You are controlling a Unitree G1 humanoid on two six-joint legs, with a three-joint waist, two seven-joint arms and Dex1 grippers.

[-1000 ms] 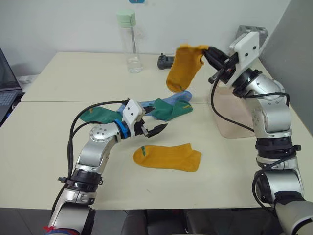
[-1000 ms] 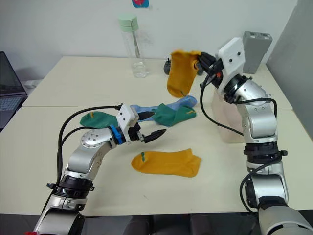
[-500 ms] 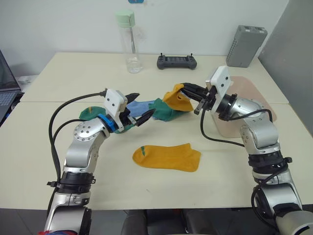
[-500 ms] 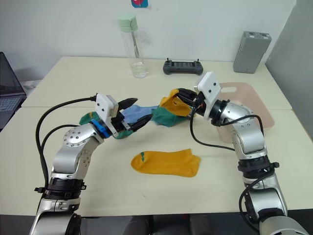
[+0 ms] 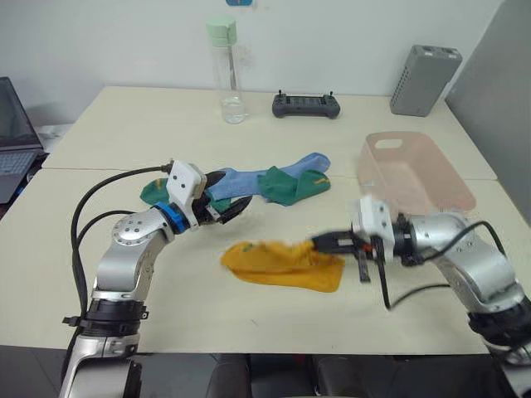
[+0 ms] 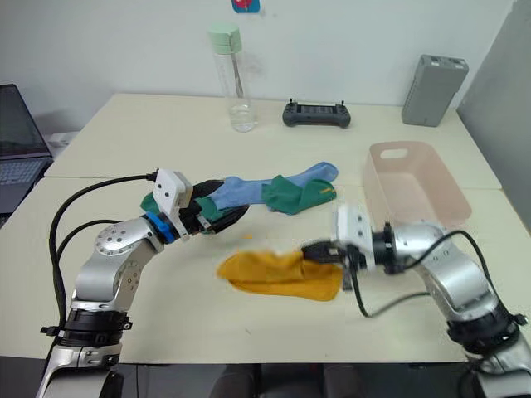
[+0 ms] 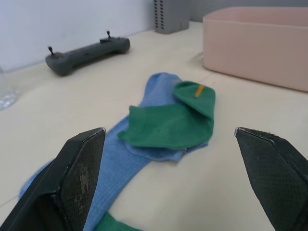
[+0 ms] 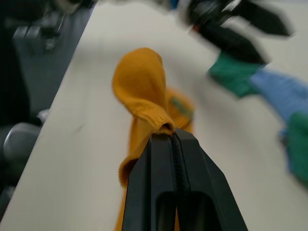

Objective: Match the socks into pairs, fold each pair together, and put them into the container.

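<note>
Lying together, two yellow socks (image 6: 278, 274), right end effector (image 6: 311, 251) pinching one.

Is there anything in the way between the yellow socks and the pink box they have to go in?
Nothing visible blocks that path. The right gripper pinches one yellow sock lying over the other, and only bare table lies between them and the pink bin. The green and blue socks lie off to the side.

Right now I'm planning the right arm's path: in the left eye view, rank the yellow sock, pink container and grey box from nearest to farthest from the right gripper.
1. Yellow sock: held in the right gripper, near the front edge.
2. Pink container: behind it, on the right.
3. Grey box: far right corner.
</note>
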